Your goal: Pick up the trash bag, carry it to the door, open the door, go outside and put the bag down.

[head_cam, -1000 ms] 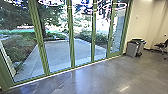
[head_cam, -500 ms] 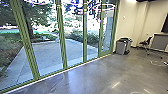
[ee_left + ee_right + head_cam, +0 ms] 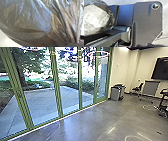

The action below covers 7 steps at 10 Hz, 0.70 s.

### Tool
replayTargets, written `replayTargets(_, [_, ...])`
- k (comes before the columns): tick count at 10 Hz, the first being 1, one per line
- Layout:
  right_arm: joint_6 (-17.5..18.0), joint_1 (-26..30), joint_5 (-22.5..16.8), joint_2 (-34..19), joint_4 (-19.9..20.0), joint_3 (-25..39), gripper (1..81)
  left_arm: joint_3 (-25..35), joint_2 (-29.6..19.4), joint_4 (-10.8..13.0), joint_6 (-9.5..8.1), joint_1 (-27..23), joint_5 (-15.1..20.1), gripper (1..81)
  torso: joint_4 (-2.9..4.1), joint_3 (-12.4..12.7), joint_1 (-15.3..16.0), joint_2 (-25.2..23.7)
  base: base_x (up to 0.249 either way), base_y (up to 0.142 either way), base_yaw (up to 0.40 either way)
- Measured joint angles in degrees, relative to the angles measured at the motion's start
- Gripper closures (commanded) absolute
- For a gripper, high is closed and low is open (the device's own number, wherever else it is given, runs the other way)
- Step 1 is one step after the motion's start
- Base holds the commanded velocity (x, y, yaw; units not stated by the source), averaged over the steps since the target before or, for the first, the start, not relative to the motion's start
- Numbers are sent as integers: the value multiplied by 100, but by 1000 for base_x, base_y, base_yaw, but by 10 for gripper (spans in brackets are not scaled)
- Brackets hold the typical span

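Observation:
The trash bag (image 3: 31,18), shiny and translucent with pale and brownish contents, shows large and close in the left wrist view. Its plastic draws together into tight folds at my left gripper (image 3: 71,44), which is shut on it. The bulging side of the trash bag (image 3: 95,18) also shows in the right wrist view, beyond the robot's jointed bar. Glass door panels in green frames (image 3: 57,92) run along the left side of the head view, with a paved area (image 3: 42,102) outside.
Grey bins (image 3: 117,93) stand by the wall at the far end of the glass. A chair (image 3: 137,89), a grey cabinet (image 3: 150,88) and a dark screen (image 3: 161,69) are at the right. Polished floor (image 3: 82,124) stretches in front of the glass.
The head camera has turned rightward, so the glass panels and bins stand further left in the picture. The cabinet and the wall screen have come into view at the right.

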Motion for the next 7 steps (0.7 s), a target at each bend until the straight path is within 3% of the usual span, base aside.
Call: replayTargets(7, [-6,1,2,-1,0,2,10,-2,0,0,21,-22,-2,811,0,0,0,0,0,0,0])
